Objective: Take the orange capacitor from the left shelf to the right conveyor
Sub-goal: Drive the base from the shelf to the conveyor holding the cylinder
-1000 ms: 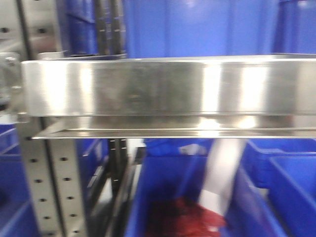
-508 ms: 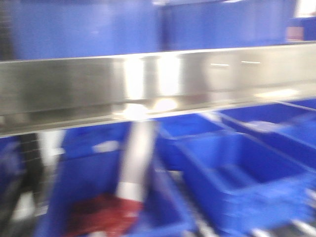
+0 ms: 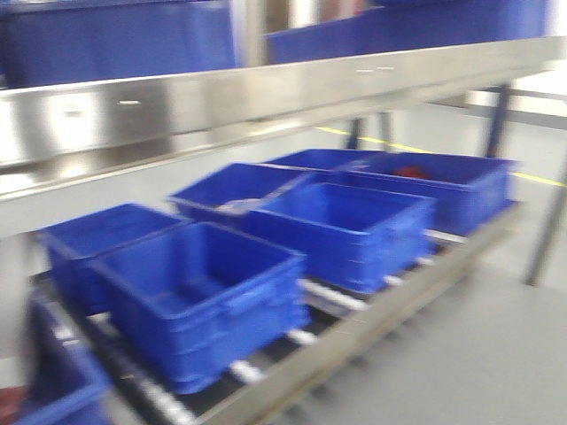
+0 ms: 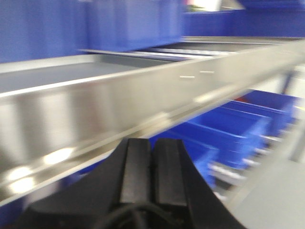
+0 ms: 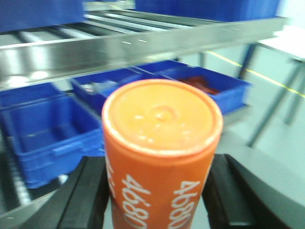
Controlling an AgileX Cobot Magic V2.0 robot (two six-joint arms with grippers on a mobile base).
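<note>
Small orange cylindrical capacitor (image 5: pixel 162 129), gripped.
Right claw (image 5: pixel 159 191) pinches it upright, seemingly for carrying; left claw (image 4: pixel 152 167) pressed together, idle.

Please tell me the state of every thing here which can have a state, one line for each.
orange capacitor: upright, gripped on both sides.
right gripper: shut on the orange capacitor.
left gripper: shut, holding nothing.
nearest blue bin: open-topped, looks empty.
far blue bin: holds something red, too blurred to name.
</note>
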